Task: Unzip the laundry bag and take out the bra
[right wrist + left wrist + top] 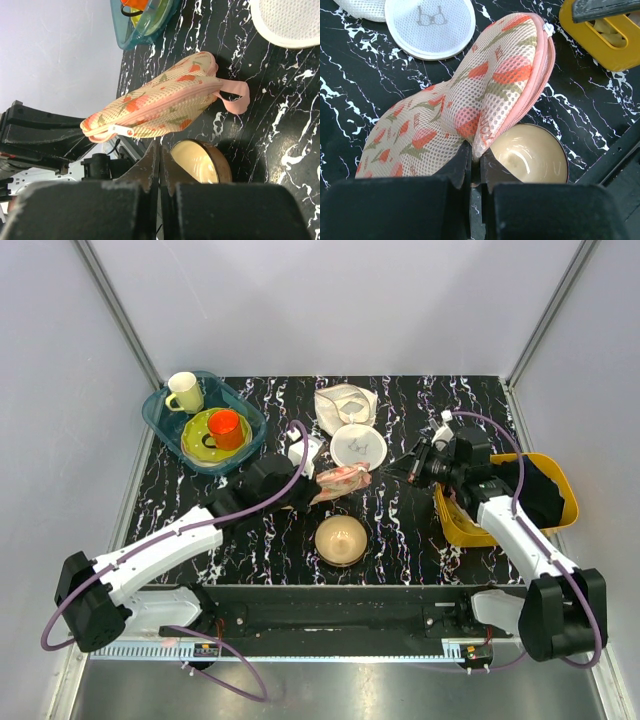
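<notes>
The laundry bag (342, 480) is a salmon-pink mesh pouch with orange-and-green marks, held up off the table. My left gripper (476, 151) is shut on its lower edge. The bag (470, 95) bulges and looks zipped; its white zipper pull (548, 29) sits at the far end. In the right wrist view the bag (160, 102) hangs just beyond my right gripper (160, 148), which is shut and empty, its tips just below the zipper pull (120, 131). A pink loop (236, 96) hangs from the bag's other end. The right gripper (415, 468) is right of the bag. No bra shows.
A tan dome-shaped bowl (341, 539) sits on the table in front of the bag. A round white mesh disc (358, 445) and beige cloth (345, 403) lie behind. A teal tray (165, 425) with cup and plates stands back left. A yellow bin (570, 502) is at the right.
</notes>
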Tool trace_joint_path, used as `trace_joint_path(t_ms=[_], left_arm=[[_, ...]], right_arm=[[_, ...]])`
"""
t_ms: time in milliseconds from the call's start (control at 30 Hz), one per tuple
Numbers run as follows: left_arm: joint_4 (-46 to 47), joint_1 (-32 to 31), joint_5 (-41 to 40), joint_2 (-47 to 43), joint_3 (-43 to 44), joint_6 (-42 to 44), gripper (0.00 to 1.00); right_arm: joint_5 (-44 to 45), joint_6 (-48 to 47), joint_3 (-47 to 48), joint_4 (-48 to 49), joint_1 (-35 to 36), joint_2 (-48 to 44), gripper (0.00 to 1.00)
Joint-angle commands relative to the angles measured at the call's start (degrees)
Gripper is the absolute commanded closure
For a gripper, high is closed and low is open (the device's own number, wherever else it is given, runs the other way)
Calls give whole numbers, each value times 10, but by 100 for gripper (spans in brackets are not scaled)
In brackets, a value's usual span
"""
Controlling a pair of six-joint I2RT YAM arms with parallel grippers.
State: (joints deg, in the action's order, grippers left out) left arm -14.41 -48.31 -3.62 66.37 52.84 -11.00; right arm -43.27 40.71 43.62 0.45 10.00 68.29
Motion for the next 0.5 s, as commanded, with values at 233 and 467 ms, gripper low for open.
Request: trace_joint_path(t_ms=[233,467], left_arm=[[46,1,4,-8,2,1,100],[41,1,5,-11,0,-2,100]], right_arm=[[-44,2,24,14,19,-18,51],[-116,111,2,186,47,46,35]])
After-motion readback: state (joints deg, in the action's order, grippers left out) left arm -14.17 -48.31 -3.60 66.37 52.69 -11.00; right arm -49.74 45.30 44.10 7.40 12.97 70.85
